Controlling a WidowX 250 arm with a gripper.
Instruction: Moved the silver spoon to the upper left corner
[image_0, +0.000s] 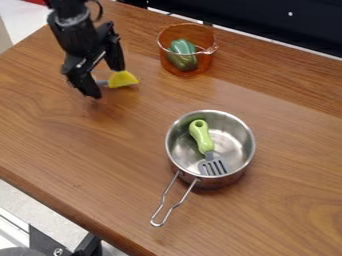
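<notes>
Task item: a yellow-and-grey utensil (123, 79), taken as the spoon, lies on the wooden table (87, 150) at 11 o'clock from view centre, yellow end toward 3. Gripper (106, 82) at the grey end: fingers spread well apart, grey part between the tips; contact cannot be determined. From the utensil: at 2 o'clock, transparent orange pot (188, 31), green object (182, 55) inside; between 4 and 5, metal saucepan (235, 142), handle toward 7, containing a green-handled slotted spatula (202, 137).
</notes>
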